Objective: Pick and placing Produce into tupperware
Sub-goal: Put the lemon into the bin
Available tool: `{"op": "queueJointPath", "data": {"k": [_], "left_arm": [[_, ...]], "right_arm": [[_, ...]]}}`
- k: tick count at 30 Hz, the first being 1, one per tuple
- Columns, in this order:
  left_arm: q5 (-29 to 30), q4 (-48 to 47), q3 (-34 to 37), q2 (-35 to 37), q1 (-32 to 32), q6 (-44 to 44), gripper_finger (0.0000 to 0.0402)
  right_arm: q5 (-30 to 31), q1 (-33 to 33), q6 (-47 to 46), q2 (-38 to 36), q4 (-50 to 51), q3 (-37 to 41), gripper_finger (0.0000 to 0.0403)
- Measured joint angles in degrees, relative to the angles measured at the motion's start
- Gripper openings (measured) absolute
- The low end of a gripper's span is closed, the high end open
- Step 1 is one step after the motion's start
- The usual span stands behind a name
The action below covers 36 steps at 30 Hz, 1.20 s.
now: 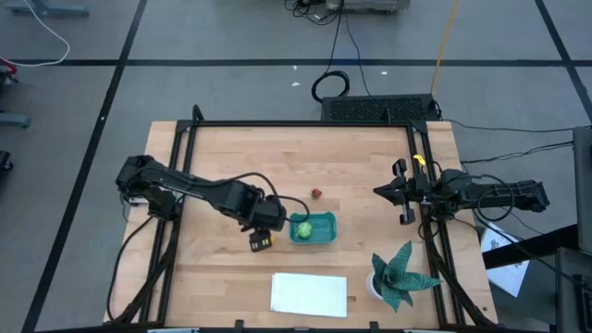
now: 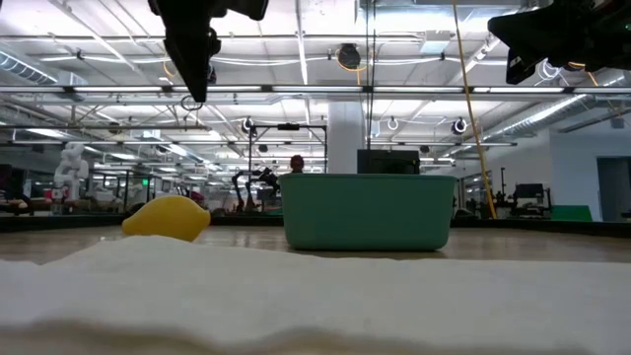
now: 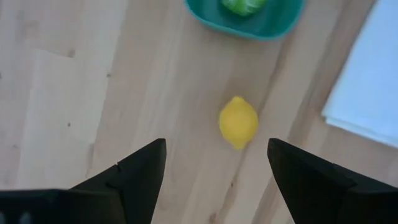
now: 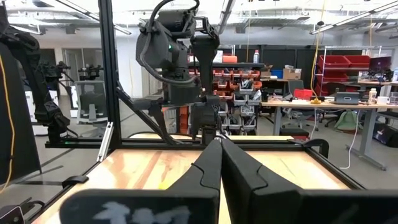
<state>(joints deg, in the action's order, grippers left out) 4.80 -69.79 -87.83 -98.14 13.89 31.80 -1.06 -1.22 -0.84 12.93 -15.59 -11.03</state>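
Observation:
The yellow lemon (image 3: 238, 122) lies on the wooden table just left of the teal tupperware (image 1: 319, 229). The round light-green piece (image 1: 302, 228) sits inside the tub. The small red piece (image 1: 315, 193) rests on the table beyond the tub's far side. My left gripper (image 3: 217, 146) hovers open, well above the lemon (image 2: 168, 218), one finger to each side of it in the left wrist view, touching nothing. My right gripper (image 1: 388, 191) waits shut, raised near the table's right edge, away from the produce.
A flat white sheet (image 1: 309, 293) lies near the table's near edge, in front of the tub. A green spiky-leaved plant (image 1: 400, 276) stands at the near right. A black frame (image 1: 305, 124) runs around the table. Bare wood lies between the tub and my right gripper.

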Motion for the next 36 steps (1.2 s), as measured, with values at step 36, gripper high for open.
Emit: {"op": "queueJointPath", "data": {"k": [36], "left_arm": [[-11.2, 20.5, 17.3, 0.1, -0.3, 2.0, 0.0287]], "right_arm": [[0.0, 0.0, 0.0, 0.0, 1.7, 0.0, 0.0]]}}
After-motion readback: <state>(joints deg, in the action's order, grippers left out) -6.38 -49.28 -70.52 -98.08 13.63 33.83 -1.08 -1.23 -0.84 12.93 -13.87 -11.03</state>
